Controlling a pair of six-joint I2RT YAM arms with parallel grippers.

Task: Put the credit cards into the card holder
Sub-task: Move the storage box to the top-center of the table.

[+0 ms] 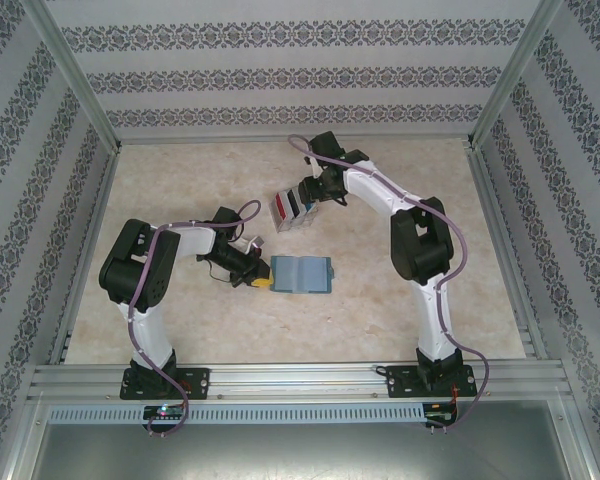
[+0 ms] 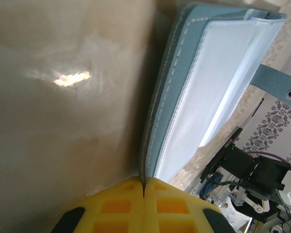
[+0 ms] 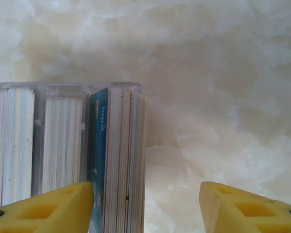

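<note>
The teal card holder (image 1: 302, 274) lies open on the table, its pale inner pockets (image 2: 218, 87) facing up. My left gripper (image 1: 263, 283) is shut on the holder's left cover edge; the yellow fingertips (image 2: 144, 187) pinch the thin teal flap. The credit cards (image 1: 290, 207) stand on edge in a pale slotted rack (image 3: 68, 86) further back. My right gripper (image 1: 308, 192) hangs over the rack, open. Its left finger (image 3: 53, 208) is over the rack beside a blue card (image 3: 98, 160). Its right finger (image 3: 247, 208) is over bare table. The blue card and several pale-edged cards (image 3: 126, 160) lie between the fingers, untouched.
The table is a marbled beige surface (image 1: 400, 330) fenced by aluminium rails (image 1: 300, 378) and patterned walls. Free room lies right of the rack and in front of the card holder. The right arm's elbow (image 1: 420, 240) rises right of the holder.
</note>
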